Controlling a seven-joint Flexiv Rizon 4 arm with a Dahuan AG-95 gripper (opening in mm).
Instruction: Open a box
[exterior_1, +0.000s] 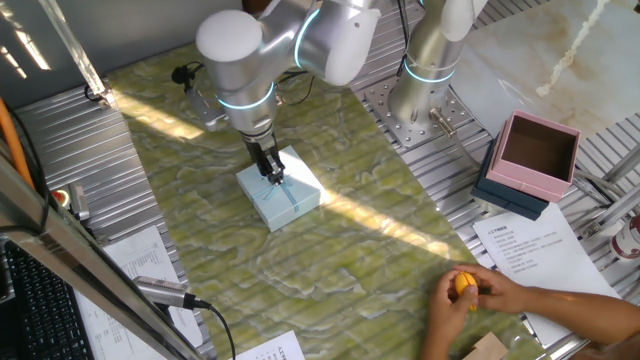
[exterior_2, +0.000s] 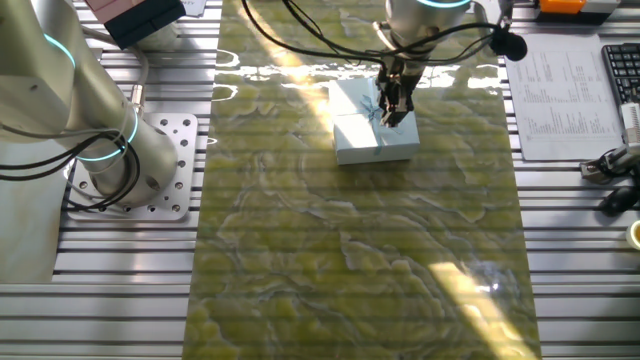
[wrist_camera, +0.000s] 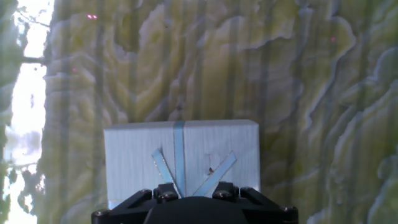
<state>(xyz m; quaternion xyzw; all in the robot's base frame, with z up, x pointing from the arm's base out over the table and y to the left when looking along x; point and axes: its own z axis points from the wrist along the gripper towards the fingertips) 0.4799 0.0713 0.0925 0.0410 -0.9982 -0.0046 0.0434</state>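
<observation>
The pale blue box (exterior_1: 290, 198) sits on the green marbled mat, lid on, with a thin blue ribbon cross. It also shows in the other fixed view (exterior_2: 362, 138) and in the hand view (wrist_camera: 134, 158). My gripper (exterior_1: 273, 177) points straight down on the middle of the lid, with its fingers close together at the bow (exterior_2: 390, 112). In the hand view the gripper's dark body (wrist_camera: 194, 210) fills the bottom edge. Two ribbon tails (wrist_camera: 214, 174) spread out from under it, and the fingertips and the bow's knot are hidden.
An open pink box on a dark blue base (exterior_1: 535, 155) stands at the right on the metal table. A person's hands hold an orange object (exterior_1: 464, 286) at the front right, beside papers (exterior_1: 535, 250). A second arm's base (exterior_2: 110, 160) is beside the mat.
</observation>
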